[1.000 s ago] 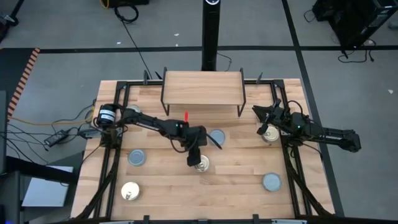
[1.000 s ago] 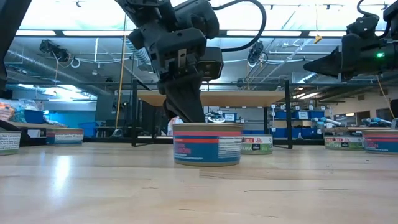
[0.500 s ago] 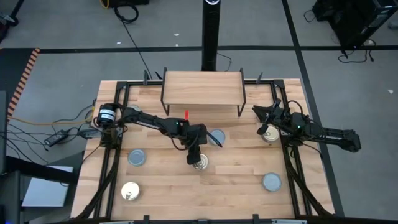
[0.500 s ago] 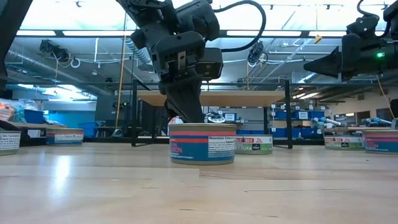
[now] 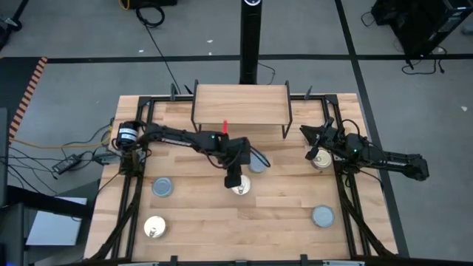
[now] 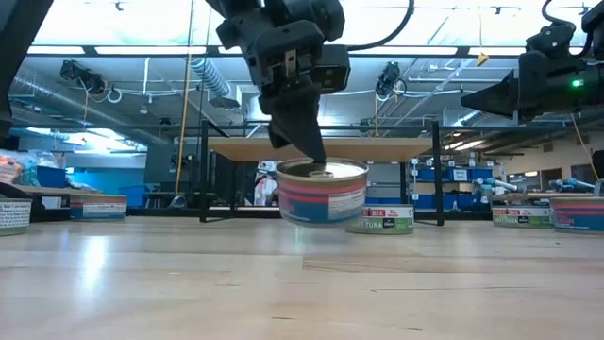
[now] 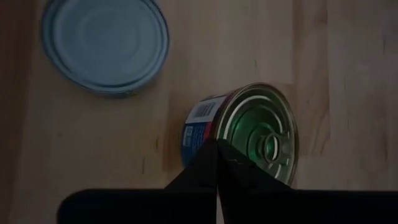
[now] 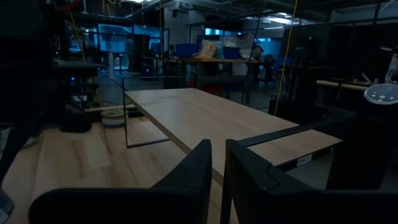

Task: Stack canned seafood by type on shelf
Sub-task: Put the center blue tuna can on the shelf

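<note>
Tin with a gold pull-tab lid (image 6: pixel 323 192) hangs tilted just above the desk (image 6: pixel 302 283), pinched at its rim by the left end effector (image 5: pixel 235 180) near the desk's middle (in front of the shelf (image 5: pixel 240 104)). A blue-grey-lidded tin (image 7: pixel 106 45) lies just beside it. The right end effector (image 5: pixel 316 145), fingers nearly closed and empty, waits over another tin (image 5: pixel 321 160) at the desk's right.
</note>
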Robot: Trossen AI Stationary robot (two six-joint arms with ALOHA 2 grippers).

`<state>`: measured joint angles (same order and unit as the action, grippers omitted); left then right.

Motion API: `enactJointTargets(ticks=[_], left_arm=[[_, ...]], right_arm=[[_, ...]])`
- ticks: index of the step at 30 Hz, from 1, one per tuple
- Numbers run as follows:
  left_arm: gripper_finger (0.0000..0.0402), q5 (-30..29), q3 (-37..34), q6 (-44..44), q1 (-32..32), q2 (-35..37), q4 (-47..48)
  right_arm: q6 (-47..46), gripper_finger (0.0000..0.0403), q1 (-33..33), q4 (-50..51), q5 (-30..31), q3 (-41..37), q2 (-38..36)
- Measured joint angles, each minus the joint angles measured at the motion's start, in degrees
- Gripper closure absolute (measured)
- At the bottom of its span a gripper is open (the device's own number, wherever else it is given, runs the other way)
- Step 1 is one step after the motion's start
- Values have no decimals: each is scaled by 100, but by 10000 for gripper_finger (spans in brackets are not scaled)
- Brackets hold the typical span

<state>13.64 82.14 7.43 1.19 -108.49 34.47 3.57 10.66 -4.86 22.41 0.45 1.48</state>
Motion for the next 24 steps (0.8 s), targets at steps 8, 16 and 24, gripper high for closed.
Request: enactJointTargets(ticks=[8,16,24], left_arm=[[401,21,316,-176,177,4,511],[401,18,850,-324,265,45,908],[401,-847,934,-426,543,684,836]], right_arm=[[2,341,0,2,-1,0,0],[1,341,-1,3,-1,0,2],[1,341,-1,0,0,0,0]])
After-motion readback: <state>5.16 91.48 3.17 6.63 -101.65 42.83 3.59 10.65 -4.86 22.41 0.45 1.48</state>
